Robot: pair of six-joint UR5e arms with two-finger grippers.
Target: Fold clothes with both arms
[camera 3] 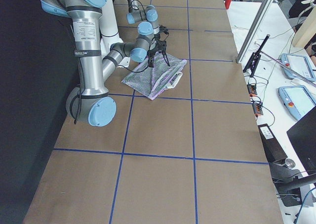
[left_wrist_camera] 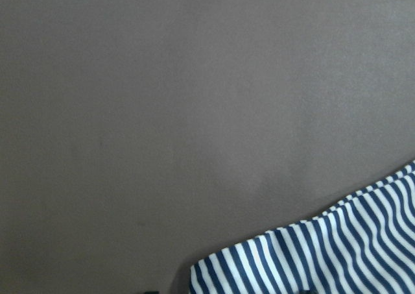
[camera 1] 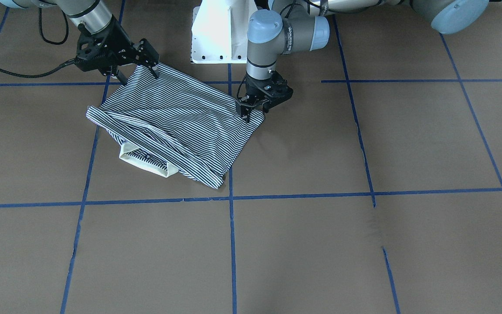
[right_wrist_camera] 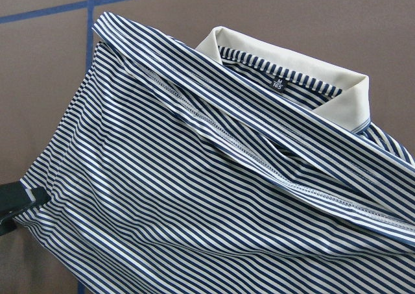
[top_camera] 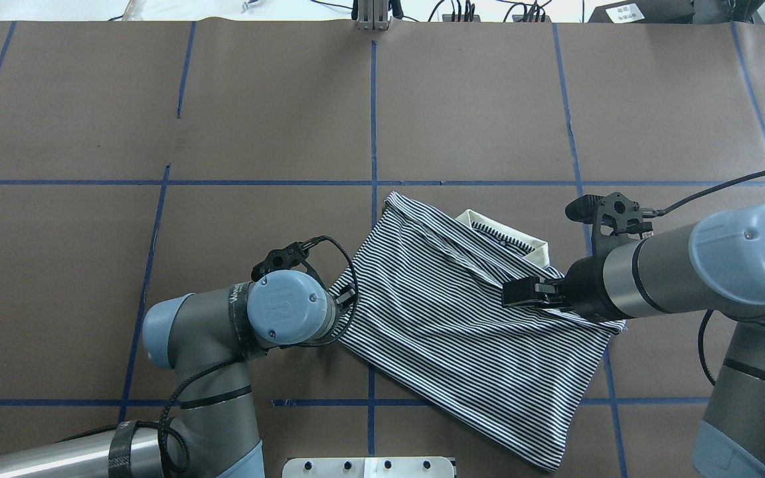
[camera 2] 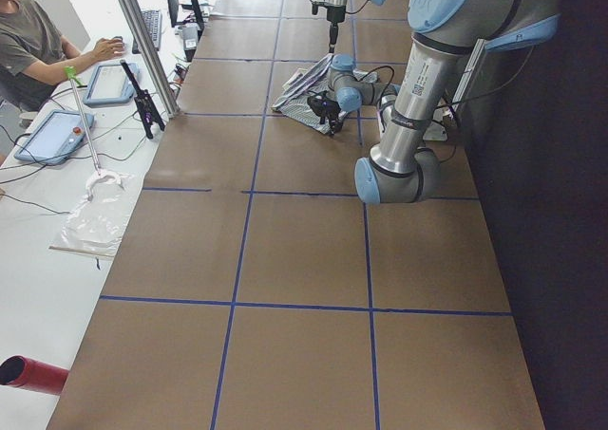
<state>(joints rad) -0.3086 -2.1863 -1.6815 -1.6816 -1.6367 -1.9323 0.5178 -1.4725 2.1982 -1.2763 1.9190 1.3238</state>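
Note:
The striped polo shirt [camera 1: 181, 122] lies folded over on the brown table, its cream collar [camera 1: 144, 163] on the side away from me. It also shows in the overhead view [top_camera: 462, 318] and in the right wrist view [right_wrist_camera: 194, 190]. My left gripper [camera 1: 255, 112] points down at the shirt's hem corner and looks open, fingertips at the cloth edge. My right gripper [camera 1: 140, 75] is open, with its fingers well above the shirt. Its fingers [right_wrist_camera: 19, 200] touch nothing. The left wrist view shows only a shirt edge [left_wrist_camera: 337, 255] and the table.
The white pedestal base [camera 1: 218, 35] stands just behind the shirt, between the arms. Blue tape lines [camera 1: 232, 244] grid the brown table. An operator [camera 2: 28, 41] sits at a side desk with tablets beyond the table's far edge.

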